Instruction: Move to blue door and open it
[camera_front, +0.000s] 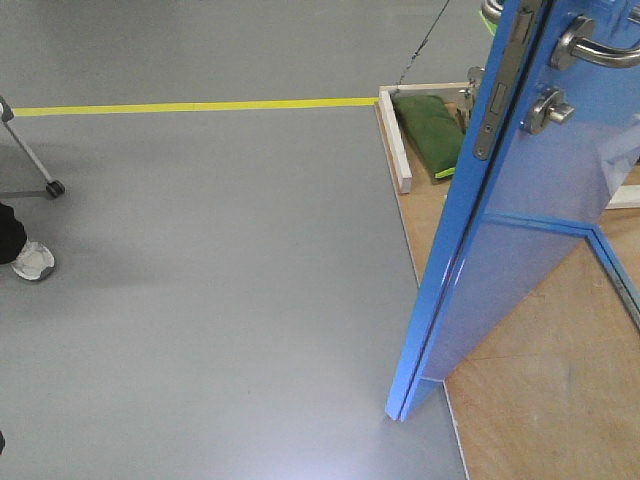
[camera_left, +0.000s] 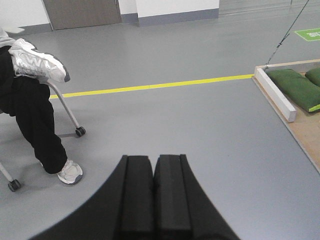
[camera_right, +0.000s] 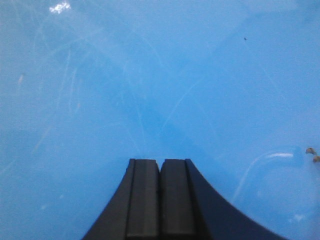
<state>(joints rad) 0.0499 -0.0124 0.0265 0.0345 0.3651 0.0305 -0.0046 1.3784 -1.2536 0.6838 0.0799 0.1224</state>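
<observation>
The blue door (camera_front: 540, 250) stands ajar at the right of the front view, its edge turned toward me. Near the top are its silver lever handle (camera_front: 590, 45), a round lock (camera_front: 548, 110) and a metal latch plate (camera_front: 505, 85). The door's lower corner rests above the grey floor. In the right wrist view glossy blue door surface (camera_right: 150, 85) fills everything, very close. My right gripper (camera_right: 160, 161) is shut and empty, its tips at or almost at the panel. My left gripper (camera_left: 153, 157) is shut and empty, pointing over bare floor, away from the door.
The door stands on a plywood base (camera_front: 540, 400) with a white wooden rail (camera_front: 394, 140) and green sandbags (camera_front: 430, 135). A yellow floor line (camera_front: 200, 105) runs across. A seated person (camera_left: 30, 100) on a wheeled chair (camera_left: 75, 125) is at the left.
</observation>
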